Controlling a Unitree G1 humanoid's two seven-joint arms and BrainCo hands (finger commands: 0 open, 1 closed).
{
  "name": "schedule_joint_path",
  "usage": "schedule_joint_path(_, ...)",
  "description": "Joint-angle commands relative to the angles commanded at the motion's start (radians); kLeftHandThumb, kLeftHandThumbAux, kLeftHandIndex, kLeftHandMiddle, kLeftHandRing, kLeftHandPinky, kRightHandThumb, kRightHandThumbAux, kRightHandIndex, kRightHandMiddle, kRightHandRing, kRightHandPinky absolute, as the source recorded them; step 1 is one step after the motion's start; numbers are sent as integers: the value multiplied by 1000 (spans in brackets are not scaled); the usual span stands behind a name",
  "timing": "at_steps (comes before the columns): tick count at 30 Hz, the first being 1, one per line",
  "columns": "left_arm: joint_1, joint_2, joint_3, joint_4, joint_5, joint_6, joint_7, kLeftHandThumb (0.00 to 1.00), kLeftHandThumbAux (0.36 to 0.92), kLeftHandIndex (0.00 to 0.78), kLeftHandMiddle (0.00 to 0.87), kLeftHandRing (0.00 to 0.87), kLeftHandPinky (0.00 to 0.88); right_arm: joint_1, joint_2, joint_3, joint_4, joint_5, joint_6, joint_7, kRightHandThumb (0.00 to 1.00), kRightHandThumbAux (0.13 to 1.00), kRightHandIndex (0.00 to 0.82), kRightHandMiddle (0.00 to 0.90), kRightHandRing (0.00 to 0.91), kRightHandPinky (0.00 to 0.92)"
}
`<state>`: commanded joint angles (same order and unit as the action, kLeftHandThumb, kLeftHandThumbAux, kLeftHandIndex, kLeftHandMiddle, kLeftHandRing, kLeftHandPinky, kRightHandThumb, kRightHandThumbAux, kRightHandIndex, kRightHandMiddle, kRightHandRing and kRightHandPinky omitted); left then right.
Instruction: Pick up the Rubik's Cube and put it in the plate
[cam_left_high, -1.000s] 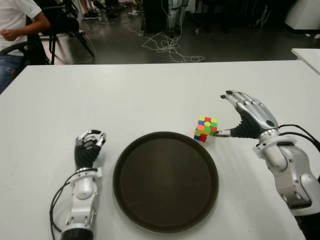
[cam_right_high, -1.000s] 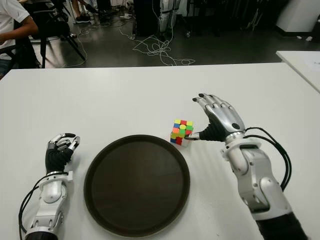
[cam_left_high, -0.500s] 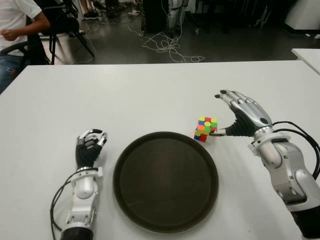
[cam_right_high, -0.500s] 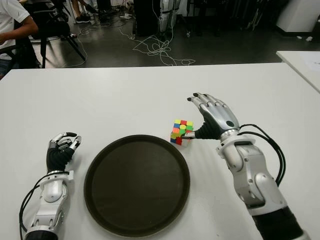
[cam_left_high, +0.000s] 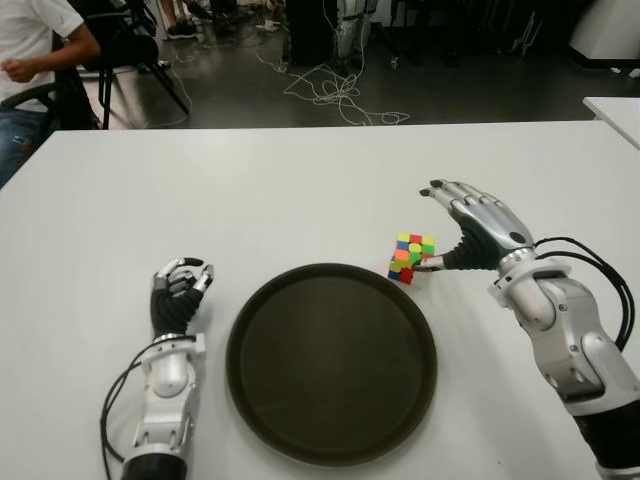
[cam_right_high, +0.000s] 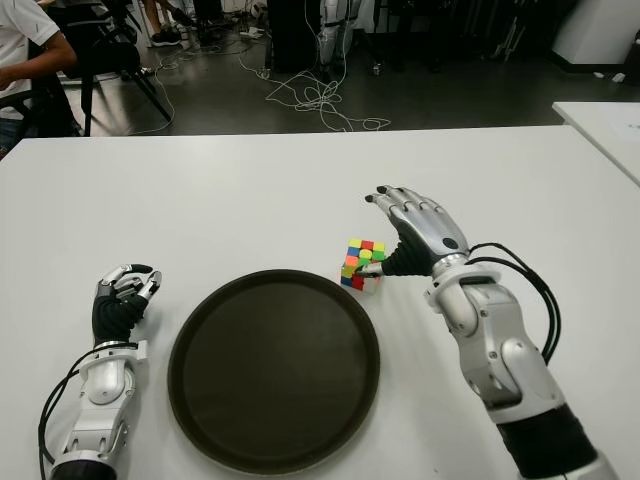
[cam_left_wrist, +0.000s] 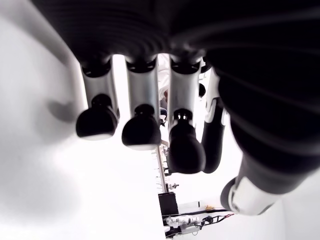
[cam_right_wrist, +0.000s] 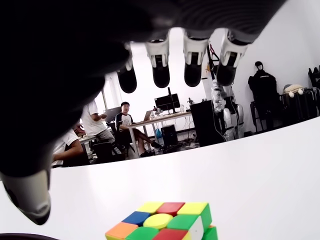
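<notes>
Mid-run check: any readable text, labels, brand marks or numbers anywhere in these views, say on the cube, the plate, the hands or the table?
None readable.
Rubik's Cube: plain coloured stickers, no logo or lettering visible.
Plate: plain dark surface, no markings.
Right hand, open beside the cube: no legible label.
Left hand, curled, left of the plate: no legible label.
Table: bare white, no print.
Background equipment: too far off to read anything.

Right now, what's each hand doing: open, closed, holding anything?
Left hand: curled shut, holding nothing, left of the plate.
Right hand: open, fingers spread over the Rubik's Cube, not yet gripping it.
</notes>
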<state>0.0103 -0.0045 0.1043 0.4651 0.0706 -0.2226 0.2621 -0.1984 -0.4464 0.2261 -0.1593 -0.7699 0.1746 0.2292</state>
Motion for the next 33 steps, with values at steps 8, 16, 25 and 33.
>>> schedule_joint_path(8, -3, 5, -5, 5, 14, 9, 7, 704, 708, 443, 802, 824, 813, -7, -5, 5, 15, 13, -18, 9, 0, 627, 0, 0, 0, 0)
schedule_joint_path(16, -4, 7, -6, 8, 18, 2, 0, 704, 708, 443, 802, 823, 808, -18, -7, 5, 38, 30, -41, 14, 0, 637, 0, 0, 0, 0)
schedule_joint_path(25, -4, 8, -8, 13, 21, -2, 2, 704, 708, 443, 798, 819, 810, -38, -6, 6, 67, 48, -53, 19, 0, 646, 0, 0, 0, 0)
schedule_joint_path(33, -8, 8, -4, 23, 21, -10, 6, 705, 708, 443, 799, 822, 808, -45, 1, 14, 106, 42, -59, 4, 0, 642, 0, 0, 0, 0)
